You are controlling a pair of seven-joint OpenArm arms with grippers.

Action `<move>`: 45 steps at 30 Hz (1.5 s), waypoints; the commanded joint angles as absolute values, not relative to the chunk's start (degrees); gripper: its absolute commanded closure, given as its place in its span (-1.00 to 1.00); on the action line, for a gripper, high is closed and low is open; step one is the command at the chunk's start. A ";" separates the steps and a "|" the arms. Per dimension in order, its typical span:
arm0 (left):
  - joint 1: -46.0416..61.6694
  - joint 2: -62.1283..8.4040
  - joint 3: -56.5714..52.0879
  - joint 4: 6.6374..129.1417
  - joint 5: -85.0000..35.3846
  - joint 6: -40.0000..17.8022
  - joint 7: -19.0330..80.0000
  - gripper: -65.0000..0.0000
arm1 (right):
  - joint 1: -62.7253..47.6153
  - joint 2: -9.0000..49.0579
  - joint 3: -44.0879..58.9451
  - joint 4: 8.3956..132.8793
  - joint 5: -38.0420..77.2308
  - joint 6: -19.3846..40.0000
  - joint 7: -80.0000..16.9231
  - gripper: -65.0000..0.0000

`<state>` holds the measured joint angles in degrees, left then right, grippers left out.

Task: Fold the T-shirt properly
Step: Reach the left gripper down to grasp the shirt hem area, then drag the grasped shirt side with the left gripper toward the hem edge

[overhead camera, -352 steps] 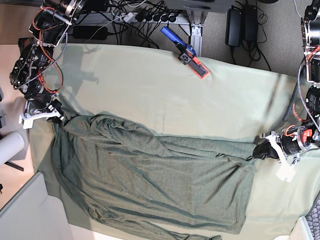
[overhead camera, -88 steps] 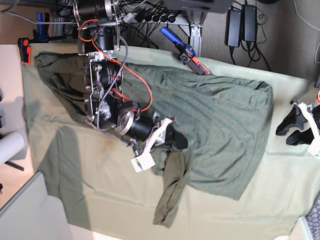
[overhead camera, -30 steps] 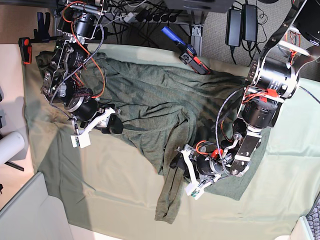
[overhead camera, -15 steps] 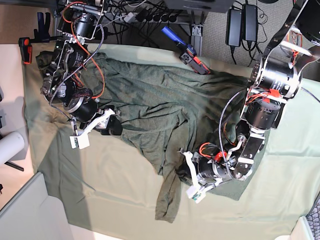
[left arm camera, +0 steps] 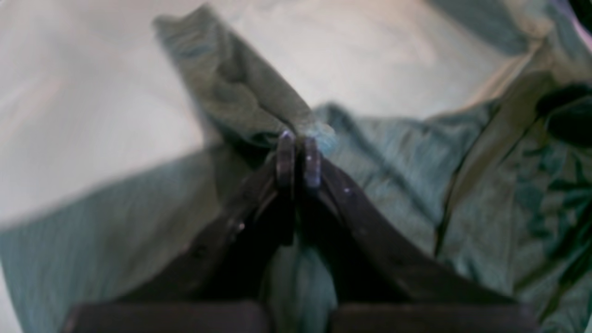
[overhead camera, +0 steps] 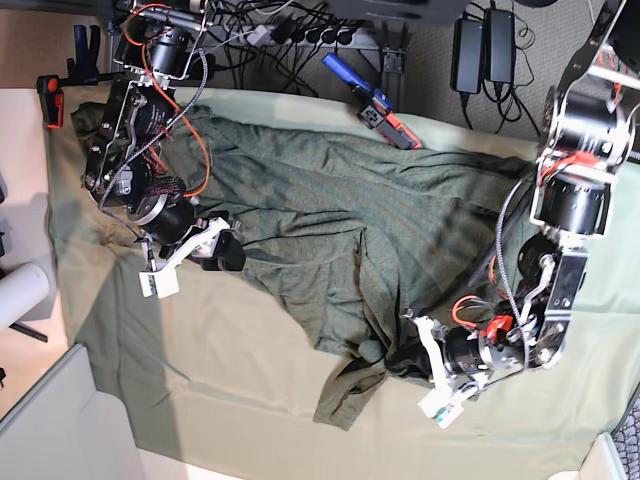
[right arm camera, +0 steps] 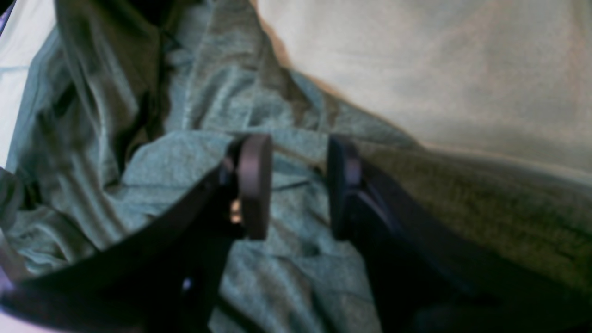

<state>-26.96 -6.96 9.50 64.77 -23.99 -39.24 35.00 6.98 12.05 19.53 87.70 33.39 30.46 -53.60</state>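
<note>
The T-shirt [overhead camera: 330, 220], a large dark heathered grey-green knit thing, thin and wrinkly, lies spread and rumpled across the pale light-green table cloth [overhead camera: 230, 400], from the far left corner down toward the near middle. I judge the fold barely begun: the body is creased and bunched in the middle, 1 sleeve trails off toward the near edge, and no clean, squared fold shows anywhere. Flattening the body, bringing in the sleeves and doubling it over all seem left to do.

My left gripper [left arm camera: 298, 159] is pinched tight, its 2 fingertips [left arm camera: 285, 157] almost touching, with a thin ridge of the shirt's fabric caught between them and tented up off the cloth. In the base view it sits at the shirt's near hem, beside the trailing sleeve.

My right gripper [right arm camera: 298, 185] stands about half open over the shirt's left edge. Wrinkled fabric lies between and under the pads [right arm camera: 254, 185], but I cannot tell whether they press on it; nothing is clamped there.
</note>
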 commanded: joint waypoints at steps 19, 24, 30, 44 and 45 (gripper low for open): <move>-9.30 -8.45 -8.69 90.50 -37.10 -40.00 39.70 1.00 | 8.03 12.69 19.75 88.58 29.74 30.89 -49.50 0.36; -7.94 -8.69 -13.43 90.48 -37.56 -40.00 39.75 1.00 | 8.03 12.69 19.75 88.58 29.74 30.89 -49.45 0.36; -6.15 -9.72 -17.15 90.50 -41.39 -40.00 40.82 1.00 | 8.03 12.69 19.75 88.58 29.74 30.89 -49.47 0.36; 0.21 -9.65 -17.43 92.25 -47.99 -40.00 42.72 1.00 | 7.88 13.06 19.75 88.53 24.45 30.87 -47.33 0.36; 0.73 -9.65 -17.43 92.55 -48.47 -40.00 42.98 1.00 | 7.73 13.58 19.75 88.47 24.34 30.87 -46.89 0.36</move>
